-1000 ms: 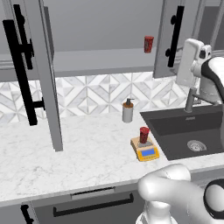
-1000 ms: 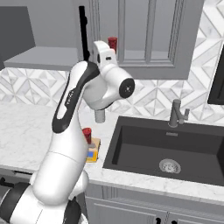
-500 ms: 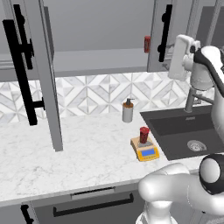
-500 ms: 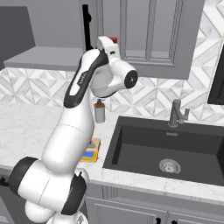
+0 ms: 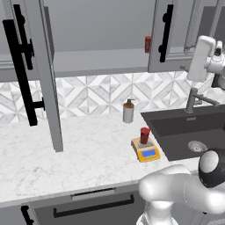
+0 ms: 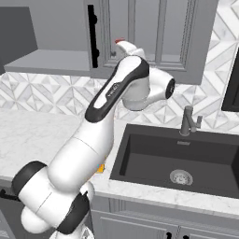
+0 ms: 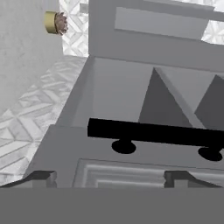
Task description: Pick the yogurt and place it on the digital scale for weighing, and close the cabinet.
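Resting on digital scale (image 5: 147, 152): yogurt (image 5: 144, 135), upright
Cabinet (image 5: 44, 83): left door open
End effector (image 7: 109, 177): fingers apart, near black handle (image 7: 157, 132)

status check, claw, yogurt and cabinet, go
Claw open, empty, facing the right door's black handle. Yogurt upright on the digital scale. Left cabinet door open, second red cup on shelf. Nothing in the way.

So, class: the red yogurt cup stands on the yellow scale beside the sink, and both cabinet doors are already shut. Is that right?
Not quite. The yogurt does stand on the digital scale beside the sink, but the cabinet doors are not both shut: the left base view shows the left one swung open, with a second red cup on the shelf inside.
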